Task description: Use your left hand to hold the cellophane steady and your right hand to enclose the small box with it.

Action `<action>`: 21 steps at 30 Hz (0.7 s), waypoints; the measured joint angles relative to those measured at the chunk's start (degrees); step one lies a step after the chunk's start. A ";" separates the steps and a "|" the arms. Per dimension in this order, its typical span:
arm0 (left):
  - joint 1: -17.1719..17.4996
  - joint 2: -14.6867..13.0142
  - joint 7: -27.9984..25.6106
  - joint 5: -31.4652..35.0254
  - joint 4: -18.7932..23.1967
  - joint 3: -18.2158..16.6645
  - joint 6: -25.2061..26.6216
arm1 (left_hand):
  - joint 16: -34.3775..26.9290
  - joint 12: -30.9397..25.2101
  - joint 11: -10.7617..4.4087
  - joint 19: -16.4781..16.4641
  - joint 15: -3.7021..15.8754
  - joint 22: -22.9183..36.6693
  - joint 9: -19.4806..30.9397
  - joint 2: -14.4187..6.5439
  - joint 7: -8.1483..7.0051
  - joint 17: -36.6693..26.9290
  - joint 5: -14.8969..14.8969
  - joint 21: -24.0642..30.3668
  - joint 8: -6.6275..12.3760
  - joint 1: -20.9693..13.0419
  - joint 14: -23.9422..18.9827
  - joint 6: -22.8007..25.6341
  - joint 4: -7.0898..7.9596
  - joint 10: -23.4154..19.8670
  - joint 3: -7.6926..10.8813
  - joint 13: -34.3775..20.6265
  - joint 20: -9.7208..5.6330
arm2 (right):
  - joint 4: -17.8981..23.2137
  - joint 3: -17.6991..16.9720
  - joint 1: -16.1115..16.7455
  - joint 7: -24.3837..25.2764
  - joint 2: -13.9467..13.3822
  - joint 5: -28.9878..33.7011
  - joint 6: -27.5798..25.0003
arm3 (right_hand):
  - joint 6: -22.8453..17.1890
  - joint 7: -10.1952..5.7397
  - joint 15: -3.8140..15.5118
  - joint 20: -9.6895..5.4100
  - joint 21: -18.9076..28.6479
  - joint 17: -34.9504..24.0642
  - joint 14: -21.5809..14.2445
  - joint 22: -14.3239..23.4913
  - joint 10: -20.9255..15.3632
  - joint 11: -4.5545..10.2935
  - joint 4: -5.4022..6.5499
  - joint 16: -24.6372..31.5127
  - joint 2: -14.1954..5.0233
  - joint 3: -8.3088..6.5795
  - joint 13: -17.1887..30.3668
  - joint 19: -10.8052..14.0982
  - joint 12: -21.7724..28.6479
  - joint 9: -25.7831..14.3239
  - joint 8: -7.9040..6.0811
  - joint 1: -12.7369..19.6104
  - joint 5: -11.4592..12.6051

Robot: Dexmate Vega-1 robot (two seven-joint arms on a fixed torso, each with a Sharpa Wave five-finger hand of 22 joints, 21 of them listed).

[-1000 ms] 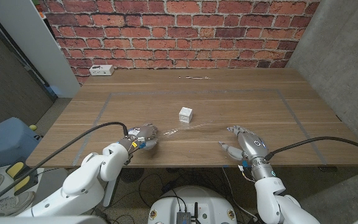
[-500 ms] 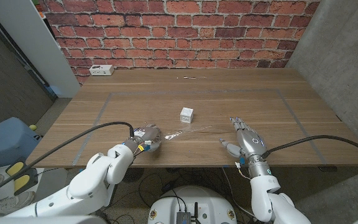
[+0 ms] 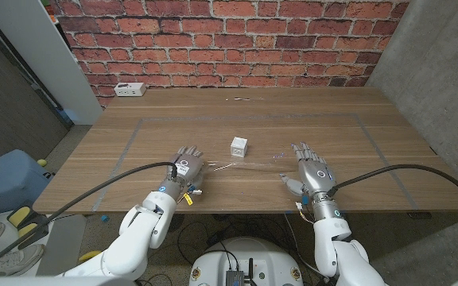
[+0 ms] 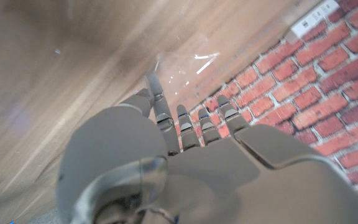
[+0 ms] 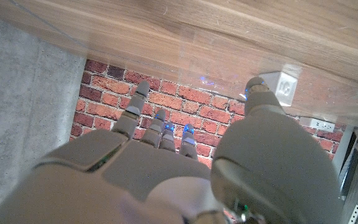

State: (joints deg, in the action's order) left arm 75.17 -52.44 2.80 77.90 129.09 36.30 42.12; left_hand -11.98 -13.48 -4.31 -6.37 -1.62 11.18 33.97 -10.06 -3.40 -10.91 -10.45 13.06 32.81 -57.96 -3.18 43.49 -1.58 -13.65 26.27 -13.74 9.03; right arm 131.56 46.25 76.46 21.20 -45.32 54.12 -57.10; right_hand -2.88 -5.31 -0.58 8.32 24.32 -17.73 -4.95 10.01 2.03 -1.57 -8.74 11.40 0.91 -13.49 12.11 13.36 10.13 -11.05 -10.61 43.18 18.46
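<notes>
Clear cellophane (image 3: 241,167) lies on the wooden surface (image 3: 332,127) in the head view, stretching between the two hands, with the small white box (image 3: 238,146) just behind it near the middle. The left hand (image 3: 188,166) sits at the sheet's left end, the right hand (image 3: 311,170) at its right end, both with fingers spread and holding nothing. A white power strip (image 3: 130,90) lies at the far left edge.

In the left wrist view, the left hand's fingers (image 4: 160,112) reach toward the glinting cellophane (image 4: 191,65).

In the right wrist view, the right hand (image 5: 166,162) is spread, with the box (image 5: 280,85) beyond its thumb.
</notes>
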 measured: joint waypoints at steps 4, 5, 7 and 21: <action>0.60 1.21 -3.33 3.33 -1.05 -0.29 0.04 | 0.00 0.44 -0.08 0.17 0.09 0.00 -0.12 0.03 -0.15 0.00 0.00 -0.42 0.00 0.45 0.09 0.14 -0.01 0.52 -0.48 0.00 0.17 | 0.16 1.84 -1.67 -3.91 -0.36 3.37 -1.33 | -1.26 -2.03 -0.35 -0.15 -0.62 0.19 0.71 0.00 0.65 0.66 -0.32 0.00 0.17 -0.32 -0.13 -0.31 0.29 0.00 -0.43 1.59 0.62; 0.60 1.21 -4.38 4.22 -1.05 -0.29 0.02 | 0.00 0.44 -0.08 0.17 0.09 0.00 -0.26 0.03 -0.41 -0.01 0.00 -0.42 0.00 0.45 0.09 0.40 0.00 0.52 -0.47 0.00 0.17 | 0.21 2.48 -2.22 -3.91 -0.41 3.37 -1.33 | -1.66 -2.44 -0.44 -0.22 -0.64 0.19 0.80 0.00 0.65 0.65 -0.35 0.00 0.14 -0.35 -0.13 -0.39 0.29 0.00 -0.72 1.79 0.80; 1.51 2.79 -5.71 5.29 -2.48 -1.14 -0.20 | 0.00 0.44 -0.08 0.17 0.09 0.00 -0.36 0.09 -0.41 -0.01 0.00 -0.42 0.00 0.51 0.09 0.40 0.00 0.52 -0.47 0.00 0.17 | 0.19 3.18 -2.77 -11.98 -0.32 10.30 -3.17 | -2.16 -2.93 -0.21 -0.22 -0.68 0.19 1.02 0.00 0.93 1.05 -0.73 0.00 -0.10 -0.73 -0.13 -0.39 0.31 0.00 -0.84 2.92 1.05; 2.34 3.80 -11.88 11.03 -5.06 -2.16 -3.28 | 0.55 0.44 -1.11 0.57 0.60 0.01 -1.72 1.48 -3.00 0.26 0.00 -0.42 0.68 2.36 0.18 2.13 -0.17 1.54 -2.69 0.01 -0.24 | -2.00 2.06 -2.11 -17.20 3.59 20.19 -1.30 | 2.50 1.31 0.51 -0.56 -1.70 0.02 0.47 0.00 1.60 0.53 0.46 0.90 -0.67 -0.43 -0.13 -0.04 0.90 0.00 0.25 3.68 1.49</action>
State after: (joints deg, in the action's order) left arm 77.51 -48.64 -9.07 88.93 124.04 34.15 38.84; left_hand -11.43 -13.04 -5.41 -5.80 -1.02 11.19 32.25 -8.58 -6.40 -10.65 -10.45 12.64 33.50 -55.60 -3.00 45.62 -1.75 -12.11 23.58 -13.74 8.79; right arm 129.57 48.31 74.36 4.00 -41.73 74.30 -58.40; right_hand -0.38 -3.99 -0.07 7.76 22.62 -17.71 -4.48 10.01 3.64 -1.04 -8.28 12.30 0.24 -13.92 11.98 13.31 11.03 -11.05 -10.36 46.86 19.95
